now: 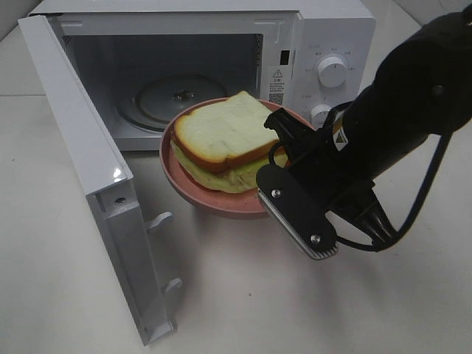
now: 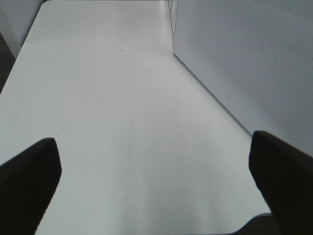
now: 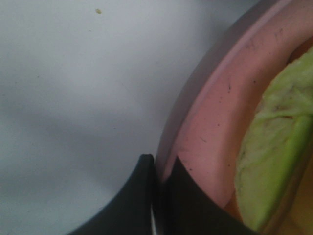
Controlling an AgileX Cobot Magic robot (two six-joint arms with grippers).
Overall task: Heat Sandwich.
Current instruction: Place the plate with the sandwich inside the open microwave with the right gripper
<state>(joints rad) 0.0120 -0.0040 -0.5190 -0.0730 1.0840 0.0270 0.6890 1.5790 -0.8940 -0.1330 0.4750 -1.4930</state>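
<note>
- I am pinching the rim of the pink plate point(image 1: 214, 200) with my right gripper point(image 1: 278, 167). Its jaws are closed tight on the edge, one finger above the rim and one below.
- The sandwich point(image 1: 221, 136) is lying on that plate, green filling showing between the slices. It is sitting just outside the open microwave point(image 1: 324, 37), in front of the glass turntable point(image 1: 173, 99).
- The microwave door point(image 1: 81, 155) is standing wide open on the left.
- I am holding my left gripper point(image 2: 154, 186) spread fully apart over the white table point(image 2: 107, 98). It is gripping nothing and hovering near the microwave's outer wall.
</note>
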